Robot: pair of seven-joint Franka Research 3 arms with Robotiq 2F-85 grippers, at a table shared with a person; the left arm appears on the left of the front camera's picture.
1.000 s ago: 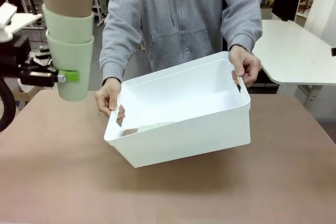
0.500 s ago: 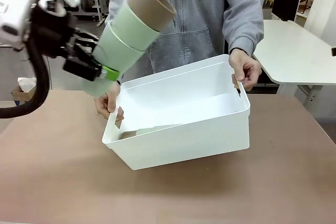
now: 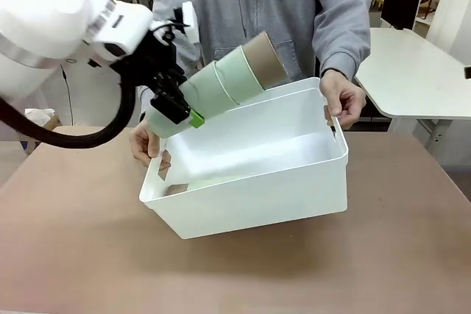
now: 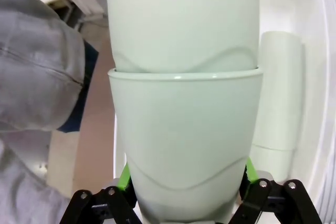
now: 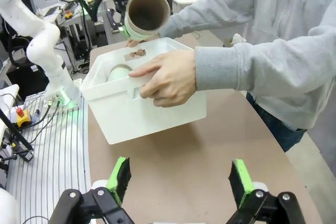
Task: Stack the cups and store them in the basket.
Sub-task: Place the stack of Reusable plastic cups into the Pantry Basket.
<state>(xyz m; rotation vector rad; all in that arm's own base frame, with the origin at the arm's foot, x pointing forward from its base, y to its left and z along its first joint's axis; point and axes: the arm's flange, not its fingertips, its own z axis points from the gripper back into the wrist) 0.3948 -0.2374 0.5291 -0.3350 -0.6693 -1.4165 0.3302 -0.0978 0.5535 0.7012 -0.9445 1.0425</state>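
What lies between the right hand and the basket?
In the right wrist view, bare brown table separates the open right hand from the basket.

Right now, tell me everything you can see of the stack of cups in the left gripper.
The stack of cups is three nested matte tumblers: two pale mint green outside, a tan-brown one innermost, its open mouth facing the right arm. The left gripper clamps the outermost cup near its base between green pads. The stack is tilted nearly horizontal above the white basket, clear of its rim.
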